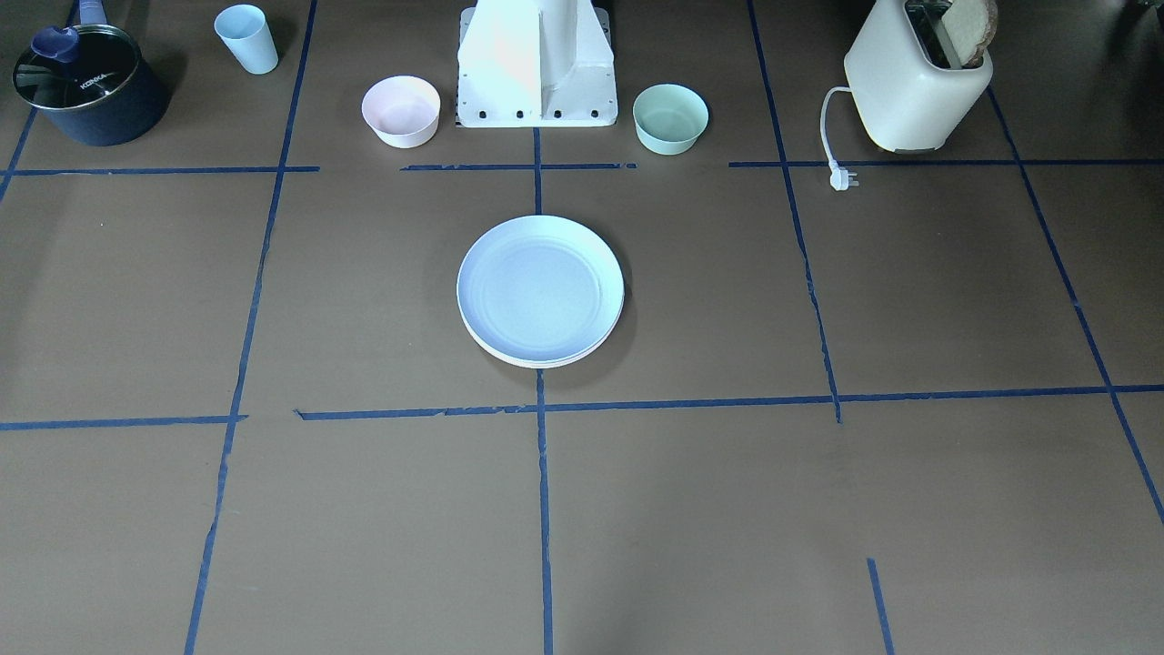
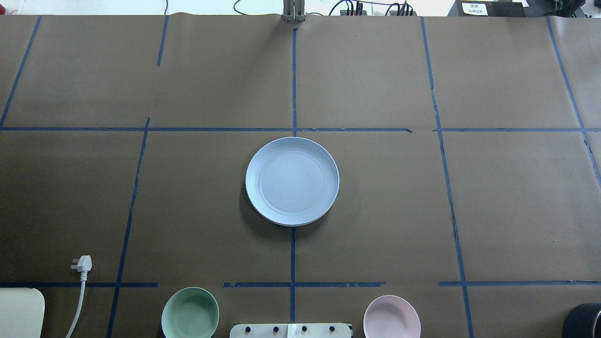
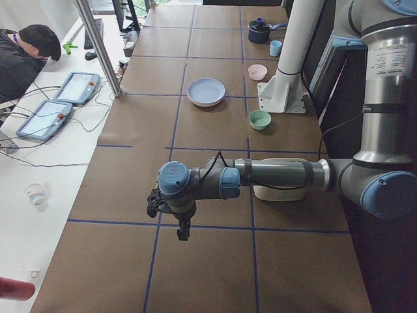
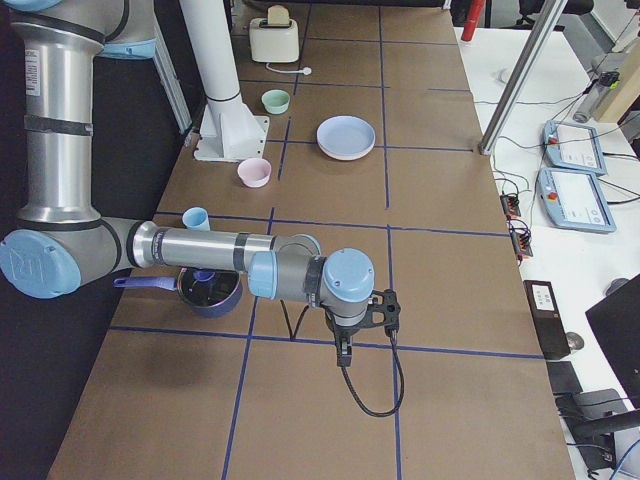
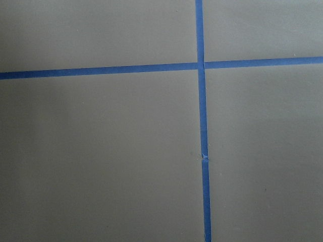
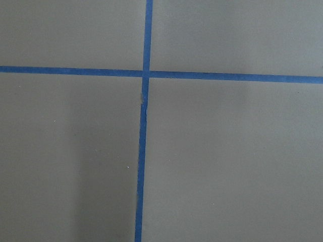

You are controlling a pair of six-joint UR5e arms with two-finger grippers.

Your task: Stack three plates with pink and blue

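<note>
A light blue plate [image 1: 540,289] lies on top of a stack in the middle of the table, also in the overhead view [image 2: 292,180]. A pale cream rim [image 1: 536,360] of a plate under it shows at the stack's near edge. No pink plate can be made out; it may be hidden in the stack. My left gripper [image 3: 184,235] shows only in the exterior left view, far from the plates over a tape crossing. My right gripper [image 4: 343,358] shows only in the exterior right view, also far from the plates. I cannot tell whether either is open or shut.
A small pink bowl [image 1: 401,111] and a mint-green bowl [image 1: 670,118] flank the robot base [image 1: 536,68]. A cream toaster [image 1: 918,82] with its loose plug [image 1: 844,179], a blue cup [image 1: 246,38] and a dark lidded pot [image 1: 89,84] stand along the robot's side.
</note>
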